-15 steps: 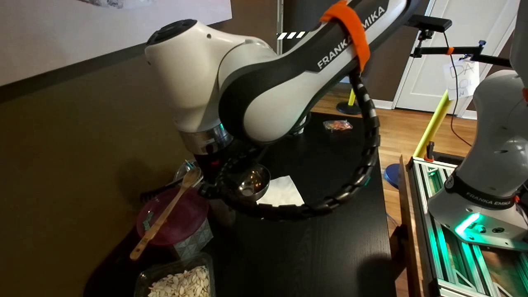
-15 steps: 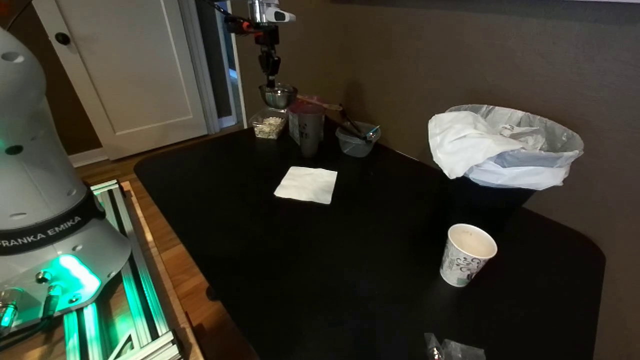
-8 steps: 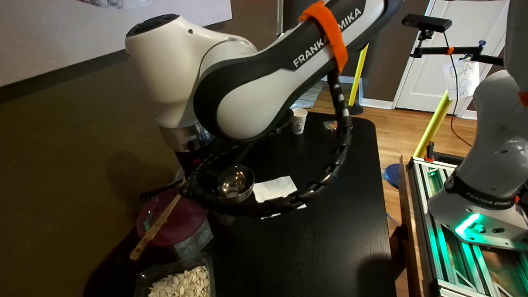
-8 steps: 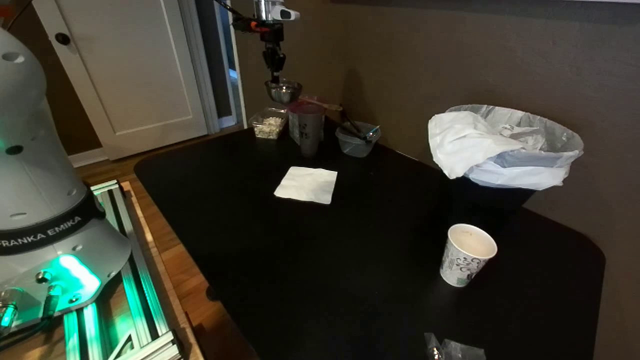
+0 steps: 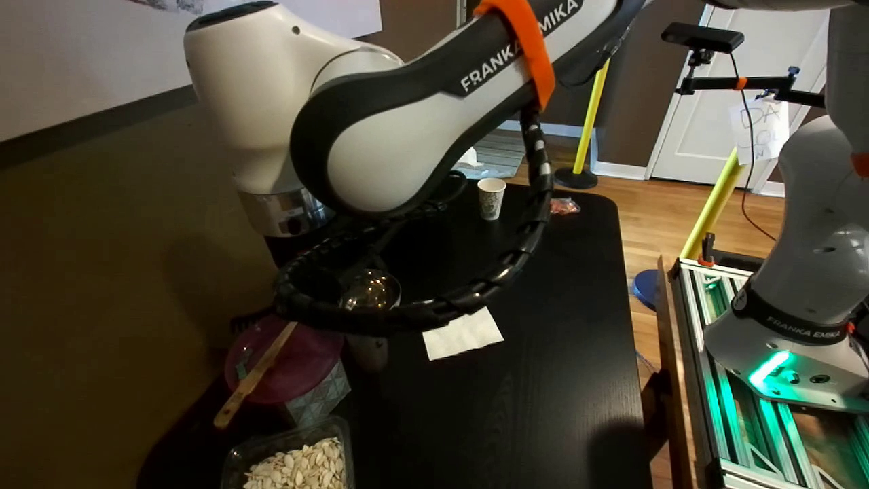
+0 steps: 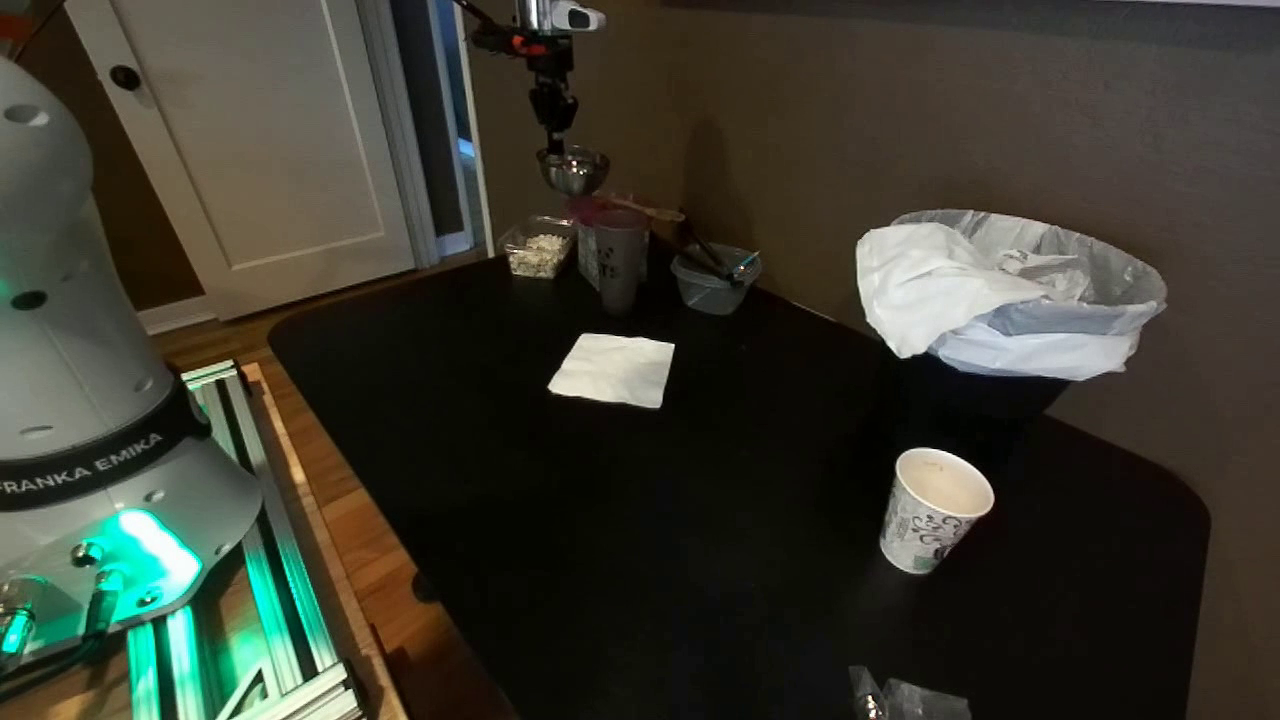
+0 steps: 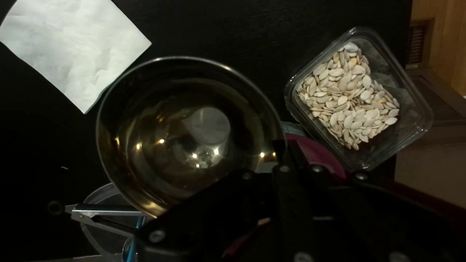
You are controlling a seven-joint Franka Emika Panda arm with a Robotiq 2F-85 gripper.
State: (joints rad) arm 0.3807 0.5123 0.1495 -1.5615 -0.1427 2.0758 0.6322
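One metal bowl (image 6: 573,178) up in the air, mouth upward, over the crowded end of a black desk (image 6: 650,500). Its rim is clamped in the jaws, closed on the metal; in the wrist view the grip sits at the bowl's right-hand edge. Inside: shiny, flecked with points of light, pale round patch at the bottom.

Robot arm (image 5: 400,129) slants across from its base (image 5: 747,339), where a green light (image 5: 770,367) glows. Orange strap (image 5: 534,51) around the arm; black cable (image 5: 516,261) loops below it and, in an exterior view, crosses in front of the bowl.

Nearest neighbours on the desk: a clear box (image 7: 389,67) of flat pale seeds (image 7: 347,98); beside it a pink bowl (image 5: 309,370) with a wooden spoon (image 5: 260,370) lying across. Pale patterned box (image 5: 322,394) shows under the pink bowl's edge. Grey cup (image 6: 617,265), dark lettering on its side, stands upright just beside that. Closer to the wall (image 6: 820,130), a clear tub (image 6: 710,292) holds tongs (image 7: 103,210) and a thin blue piece (image 6: 747,263), too small to make out.

White napkin (image 6: 613,370) lies flat, a little apart from this cluster. Well apart, toward the opposite end: patterned paper cup (image 6: 922,525), upright; dark bin (image 6: 970,385) by the wall, white liner (image 6: 1050,350) bunched over its rim; small clear packet (image 5: 565,206) with orange and red bits inside. White door (image 6: 260,150) in the background of an exterior view.
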